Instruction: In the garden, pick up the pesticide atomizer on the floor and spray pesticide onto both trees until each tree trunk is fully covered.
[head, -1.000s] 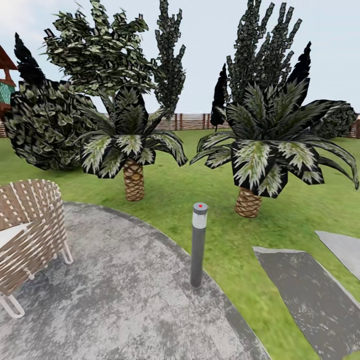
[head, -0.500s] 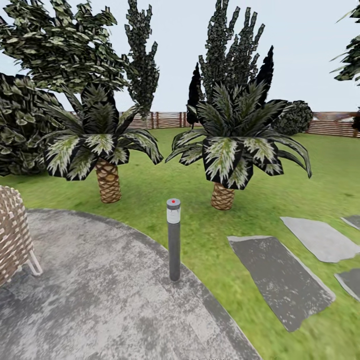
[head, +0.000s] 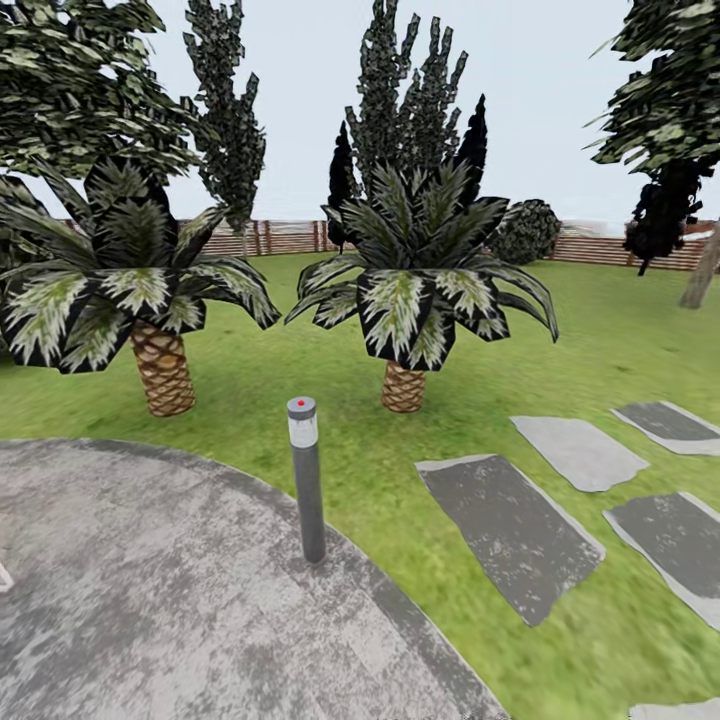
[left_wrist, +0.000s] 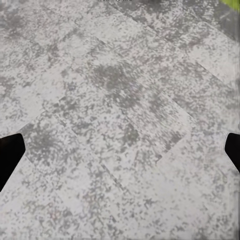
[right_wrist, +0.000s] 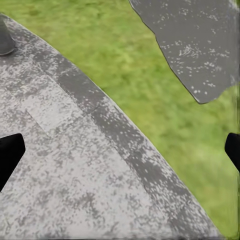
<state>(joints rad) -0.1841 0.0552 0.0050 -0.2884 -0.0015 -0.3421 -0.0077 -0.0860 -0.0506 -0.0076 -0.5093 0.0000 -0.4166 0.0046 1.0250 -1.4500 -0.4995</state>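
I look over the garden lawn (head: 300, 380), ringed by a brown slat fence (head: 290, 236). At the far right edge a grey-tan tree trunk (head: 701, 272) leans up under a dark leaf crown (head: 668, 90). The pesticide atomizer is out of view. My left gripper (left_wrist: 120, 155) hangs open over mottled grey paving (left_wrist: 120, 100), its black fingertips (left_wrist: 10, 155) far apart with nothing between them. My right gripper (right_wrist: 120, 155) is open too, above the curved edge where the paving (right_wrist: 65, 165) meets grass (right_wrist: 150, 65).
A slim grey lamp post (head: 306, 478) stands at the patio's rim. Two short scaly palms (head: 160, 365) (head: 404, 385) grow on the lawn behind it. Several grey stepping stones (head: 510, 530) lie in the grass to the right. Bushes and tall dark conifers (head: 405, 110) line the fence.
The camera has turned right, so the whole picture slid left. The wicker chair has left the view, and more stepping stones and the tree at the right edge have come in.
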